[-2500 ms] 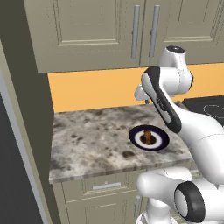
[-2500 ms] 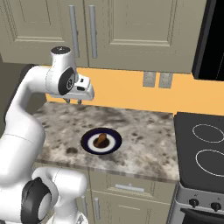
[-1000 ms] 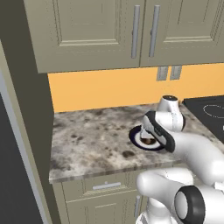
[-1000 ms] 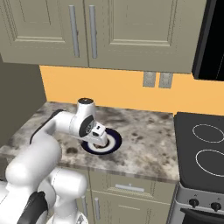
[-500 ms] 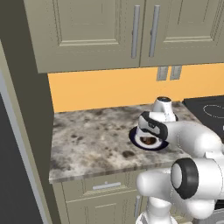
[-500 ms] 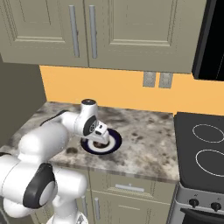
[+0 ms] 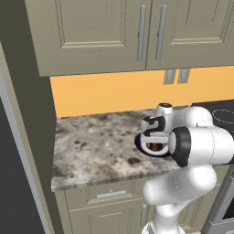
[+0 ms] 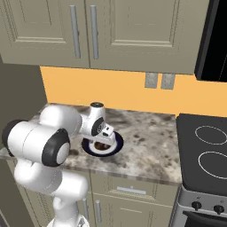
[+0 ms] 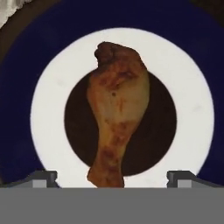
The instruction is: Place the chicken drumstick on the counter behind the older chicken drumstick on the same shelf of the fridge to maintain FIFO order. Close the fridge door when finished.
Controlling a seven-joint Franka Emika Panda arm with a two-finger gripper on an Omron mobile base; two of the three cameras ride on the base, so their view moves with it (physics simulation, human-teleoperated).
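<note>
Step 1 of 3: pick-up approach, gripper (image 9: pixel 112 180) poised directly over the chicken drumstick (image 9: pixel 117 107).

The drumstick lies on a blue-and-white plate (image 9: pixel 192 109) on the counter (image 7: pixel 96 146), thick end away from the hand and bone end between the 2 fingertips (image 9: pixel 41 177). The jaws stand fully spread on either side of the bone end and grasp nothing. In both base views the hand sits low over the plate (image 8: pixel 116 142), hiding part of it. Judged next move: descend the remaining gap, keep the jaws straddling the narrow shank, then clench. Transfer to the fridge shelf and door closing remain undone.
</note>
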